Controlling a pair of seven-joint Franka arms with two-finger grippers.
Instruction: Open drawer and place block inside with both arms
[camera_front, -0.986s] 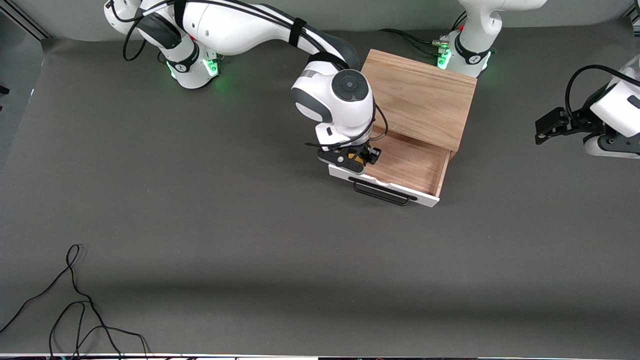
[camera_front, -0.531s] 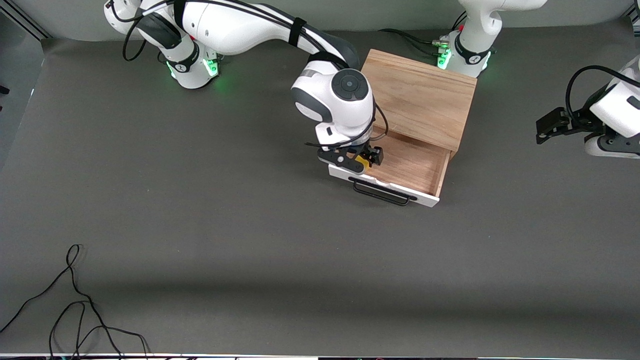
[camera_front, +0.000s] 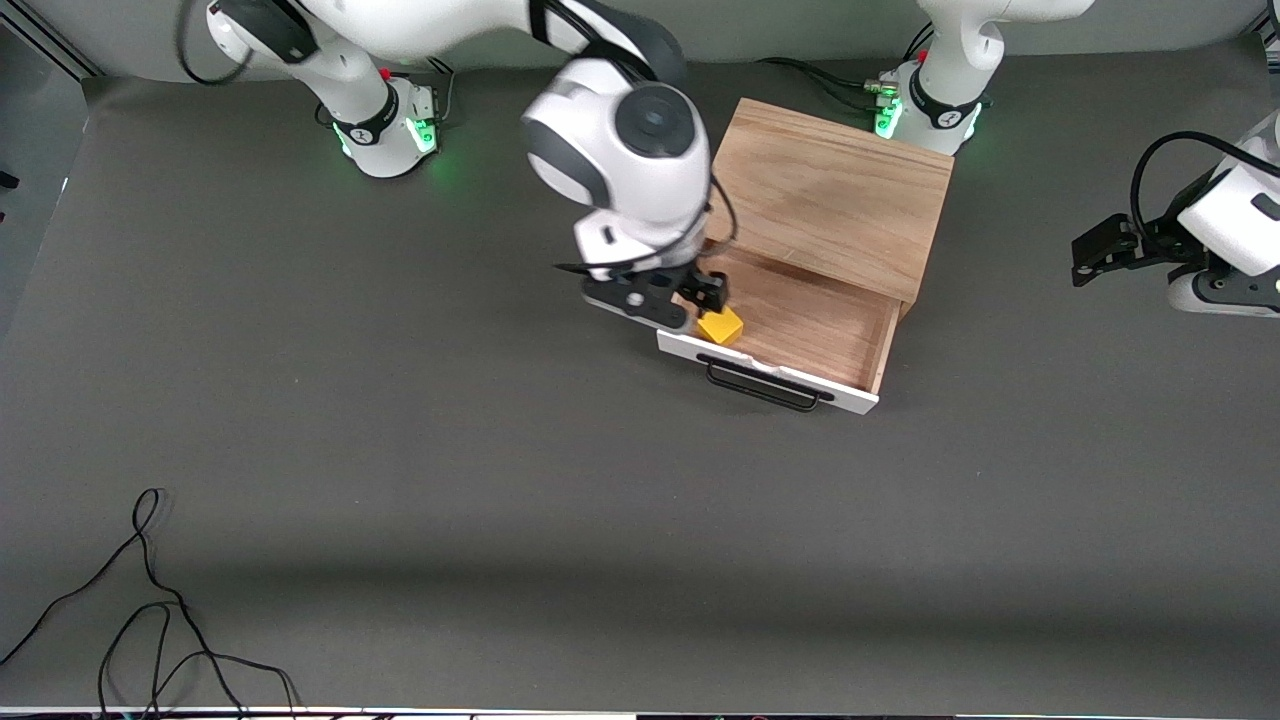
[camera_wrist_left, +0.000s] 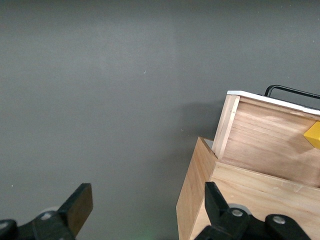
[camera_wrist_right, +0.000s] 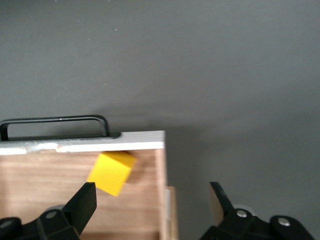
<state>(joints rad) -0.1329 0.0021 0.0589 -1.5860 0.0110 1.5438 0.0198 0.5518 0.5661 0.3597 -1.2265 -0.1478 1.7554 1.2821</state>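
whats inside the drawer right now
The yellow block lies in the open drawer, against its white front panel. The open right gripper above covers one corner of the drawer floor.

The drawer (camera_front: 800, 340) stands pulled out of the box (camera_front: 835, 195), toward the front camera. The block (camera_front: 720, 326) lies in the drawer, against its front panel (at the corner toward the right arm's end of the table).

table (camera_front: 400, 450): dark grey | cable (camera_front: 150, 620): black, loose, near front edge
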